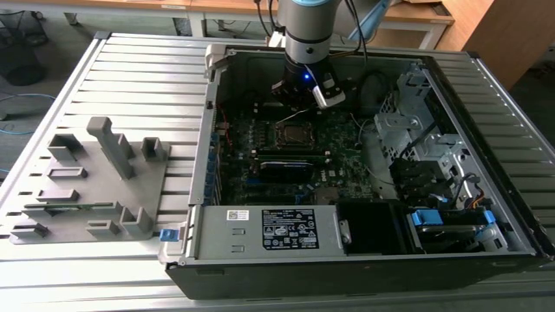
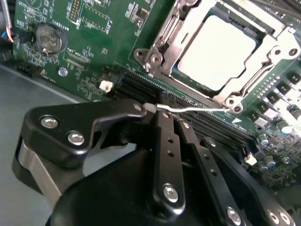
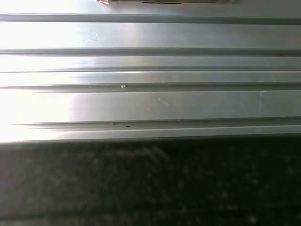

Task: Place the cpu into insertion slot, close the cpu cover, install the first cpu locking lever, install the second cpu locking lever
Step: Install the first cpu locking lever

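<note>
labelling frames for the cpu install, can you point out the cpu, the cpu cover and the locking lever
cpu (image 2: 214,52): second wrist view, middle of its silver top
cpu cover (image 2: 256,70): second wrist view, frame bar beside the chip
locking lever (image 2: 202,110): second wrist view, its thin wire rod

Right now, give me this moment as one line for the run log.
cpu: under cover | cover: down | lever: wire at claw tip

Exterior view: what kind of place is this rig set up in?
Probably a robotics lab or workshop bench: an open desktop computer case lies on a ribbed aluminium table, a grey fixture tray sits beside it on the exterior view's left, and wooden desks stand behind.
</note>
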`<control>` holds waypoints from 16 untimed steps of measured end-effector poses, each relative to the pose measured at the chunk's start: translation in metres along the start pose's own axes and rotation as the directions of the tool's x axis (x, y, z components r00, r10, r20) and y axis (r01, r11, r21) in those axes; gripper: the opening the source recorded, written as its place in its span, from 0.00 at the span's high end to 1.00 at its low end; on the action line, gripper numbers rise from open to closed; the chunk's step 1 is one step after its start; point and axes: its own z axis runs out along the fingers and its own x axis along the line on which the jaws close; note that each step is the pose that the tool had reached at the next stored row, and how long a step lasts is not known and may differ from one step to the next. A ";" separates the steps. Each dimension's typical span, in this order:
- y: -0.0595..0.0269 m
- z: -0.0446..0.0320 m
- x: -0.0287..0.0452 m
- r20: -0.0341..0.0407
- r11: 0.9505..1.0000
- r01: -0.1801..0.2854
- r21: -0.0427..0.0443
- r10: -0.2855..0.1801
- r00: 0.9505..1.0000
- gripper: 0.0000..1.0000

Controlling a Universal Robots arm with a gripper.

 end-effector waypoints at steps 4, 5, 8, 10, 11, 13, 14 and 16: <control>0.0005 -0.0037 -0.0003 0.000 1.000 0.000 -0.003 0.000 1.000 0.89; 0.0007 -0.0057 -0.0004 0.000 1.000 0.000 -0.004 0.000 1.000 0.89; 0.0017 -0.0126 -0.0010 0.001 1.000 0.000 -0.007 0.000 1.000 0.89; 0.0022 -0.0166 -0.0013 0.002 1.000 -0.001 -0.010 0.001 1.000 0.89; 0.0024 -0.0183 -0.0015 0.002 1.000 -0.001 -0.013 0.001 1.000 0.89; 0.0029 -0.0215 -0.0018 0.003 1.000 -0.001 -0.019 0.001 1.000 0.89; 0.0031 -0.0229 -0.0019 0.003 1.000 -0.001 -0.022 0.001 1.000 0.89; 0.0033 -0.0248 -0.0020 0.004 0.999 -0.002 -0.033 0.002 1.000 0.89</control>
